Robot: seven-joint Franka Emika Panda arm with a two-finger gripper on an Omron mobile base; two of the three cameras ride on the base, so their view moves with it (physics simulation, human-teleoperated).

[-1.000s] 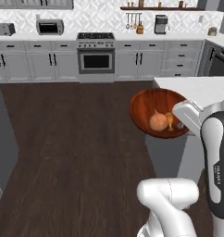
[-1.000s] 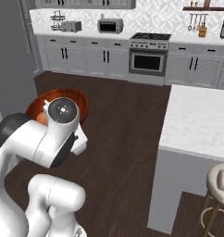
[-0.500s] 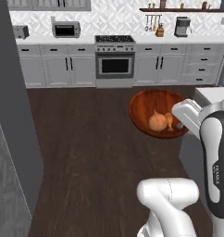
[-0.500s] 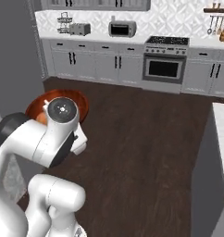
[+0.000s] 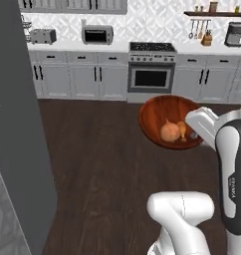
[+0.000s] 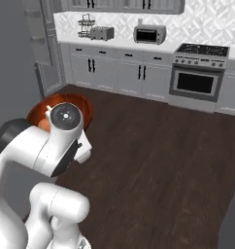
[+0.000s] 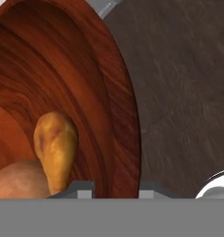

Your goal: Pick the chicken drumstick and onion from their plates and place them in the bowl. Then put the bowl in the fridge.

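Left edge of left base view: tall grey fridge. Right of centre: wooden bowl held above dark floor, onion touching chicken drumstick inside. Rightmost: gripper clenched on bowl's rim.

In the right base view the bowl, at middle left, is mostly hidden behind the robot's arm; only the far part of its inside and rim and part of the onion show. In the hand view the onion is cut off at the lower left corner, and the gripper's body hides its contact with the bowl's rim. The fridge is cropped by the left edge.
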